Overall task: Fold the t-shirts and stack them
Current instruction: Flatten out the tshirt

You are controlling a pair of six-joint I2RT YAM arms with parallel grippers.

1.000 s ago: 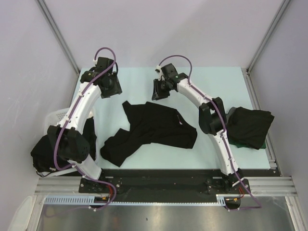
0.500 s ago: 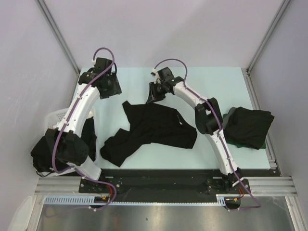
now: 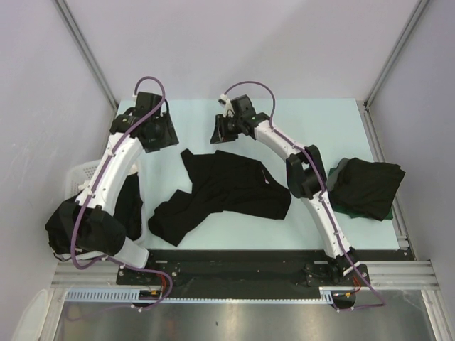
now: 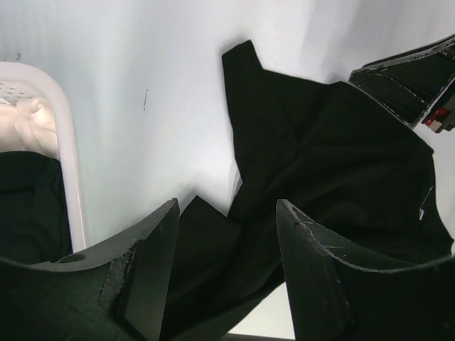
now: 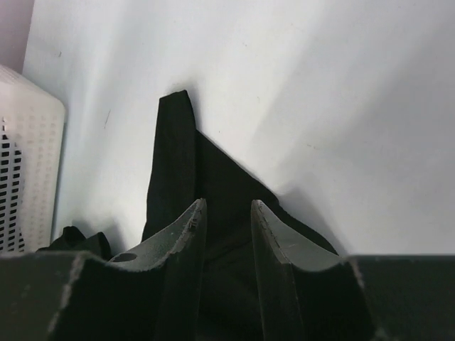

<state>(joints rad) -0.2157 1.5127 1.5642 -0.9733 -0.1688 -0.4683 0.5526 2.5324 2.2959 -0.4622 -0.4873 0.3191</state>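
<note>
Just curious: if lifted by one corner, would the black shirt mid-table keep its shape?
Probably not: the shirt lies rumpled in soft folds, so it would likely droop. It looks thin, so probably light. Pushed, it may bunch.

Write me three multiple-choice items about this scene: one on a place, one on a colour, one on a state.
1. The white basket is at which side of the table? A left; B right; C far.
2. The crumpled t-shirt at the centre is: A white; B black; C red.
3. The left end effector is: A open and empty; B shut on cloth; C shut on the basket.
Answers: 1 A, its rim shows at the left edge; 2 B, the cloth is plainly black; 3 A, it stands wide apart and holds nothing.
</note>
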